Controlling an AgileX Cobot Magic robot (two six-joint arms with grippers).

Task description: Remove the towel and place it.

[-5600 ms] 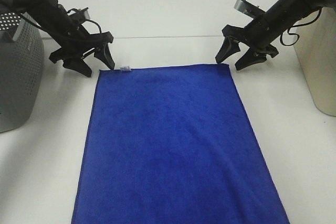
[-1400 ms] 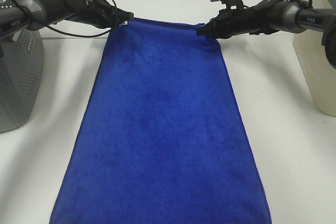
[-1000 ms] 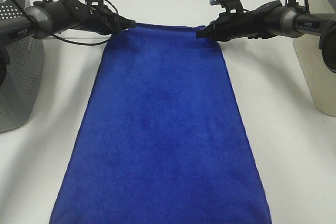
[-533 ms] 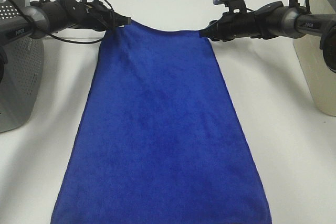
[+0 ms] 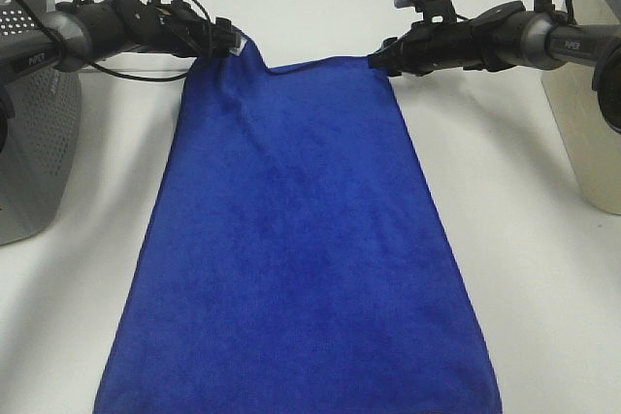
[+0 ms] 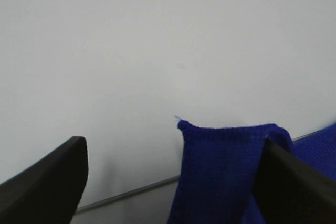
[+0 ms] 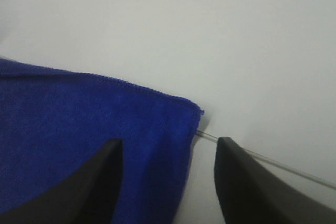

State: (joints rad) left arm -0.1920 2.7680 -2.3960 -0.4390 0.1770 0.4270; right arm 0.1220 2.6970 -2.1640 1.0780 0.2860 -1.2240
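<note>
— So, where's the towel (image 5: 301,249)?
— Spread on the white desk (image 5: 524,220), far corners at my claws.
— Gripped?
— No. My left claw (image 6: 170,174) and right claw (image 7: 165,177) both gape, fabric loose between the fingers.

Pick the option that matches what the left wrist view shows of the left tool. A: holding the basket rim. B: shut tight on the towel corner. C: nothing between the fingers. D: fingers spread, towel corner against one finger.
D: the left tool stands open, the towel corner leaning on one finger.
</note>
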